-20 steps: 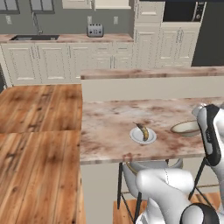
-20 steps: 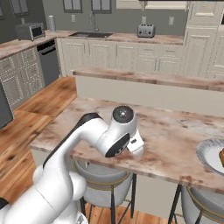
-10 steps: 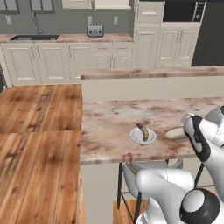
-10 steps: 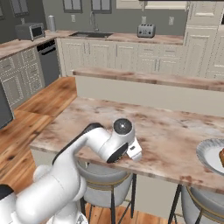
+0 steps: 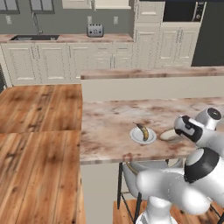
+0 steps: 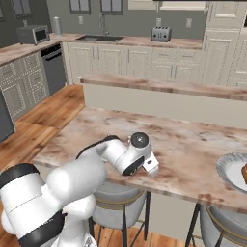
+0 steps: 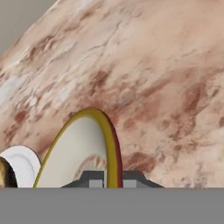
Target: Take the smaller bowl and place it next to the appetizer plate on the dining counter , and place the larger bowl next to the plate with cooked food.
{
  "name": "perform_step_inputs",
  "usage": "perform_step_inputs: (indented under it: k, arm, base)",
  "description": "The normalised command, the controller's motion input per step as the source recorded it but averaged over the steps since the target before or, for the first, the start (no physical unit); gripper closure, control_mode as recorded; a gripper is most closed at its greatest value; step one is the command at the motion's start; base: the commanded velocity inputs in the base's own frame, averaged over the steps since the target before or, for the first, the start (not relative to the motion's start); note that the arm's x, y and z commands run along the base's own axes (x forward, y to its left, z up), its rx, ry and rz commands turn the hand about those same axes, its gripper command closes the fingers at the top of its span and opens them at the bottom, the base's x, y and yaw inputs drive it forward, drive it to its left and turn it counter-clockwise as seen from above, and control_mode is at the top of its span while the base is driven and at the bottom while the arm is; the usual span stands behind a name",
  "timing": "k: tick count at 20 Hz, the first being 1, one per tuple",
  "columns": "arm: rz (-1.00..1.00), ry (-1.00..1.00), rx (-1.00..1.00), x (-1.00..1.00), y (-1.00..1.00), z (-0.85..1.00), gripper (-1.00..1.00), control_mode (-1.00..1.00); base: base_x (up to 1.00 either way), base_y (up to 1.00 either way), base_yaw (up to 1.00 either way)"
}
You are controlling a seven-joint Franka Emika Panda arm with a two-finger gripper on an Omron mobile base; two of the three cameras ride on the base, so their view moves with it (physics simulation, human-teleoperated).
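Marbled beige and reddish stone of the dining counter (image 5: 109,122) spreads under me. In the left base view a small white plate (image 5: 143,135) holding a dark yellow piece sits at nine o'clock of a cream bowl (image 5: 169,136), the two just apart. My gripper (image 7: 110,180) is pinched nearly closed on that bowl's brown-gold rim (image 7: 109,144). Which of the two bowls it is, I cannot tell.
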Motion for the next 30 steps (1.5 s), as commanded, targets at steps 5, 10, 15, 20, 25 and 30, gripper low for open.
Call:
perform_step_inputs:
  k: [5,10,15,20,25,30]
  arm:
    - [0.04,0.02,0.02,0.55,-0.34,-0.25,1.00,-1.00]
    - [0.05,0.00,0.01,0.51,-0.20,-0.31,1.00,-1.00]
    - [0.05,0.00,0.00,0.46,-0.15,-0.42,1.00,-1.00]
    - [0.06,0.00,0.00,0.19,-0.01,-0.50,1.00,-1.00]
    - [0.06,0.00,0.00,0.00,0.00,-0.16,-1.00,-1.00]
    - [0.05,-0.01,0.00,-0.25,-0.02,0.66,-1.00,-1.00]
  base:
    - [0.00,0.00,0.00]
    - [0.00,0.00,0.00]
    - [0.00,0.00,0.00]
    - [0.00,0.00,0.00]
    - [0.00,0.00,0.00]
    - [0.00,0.00,0.00]
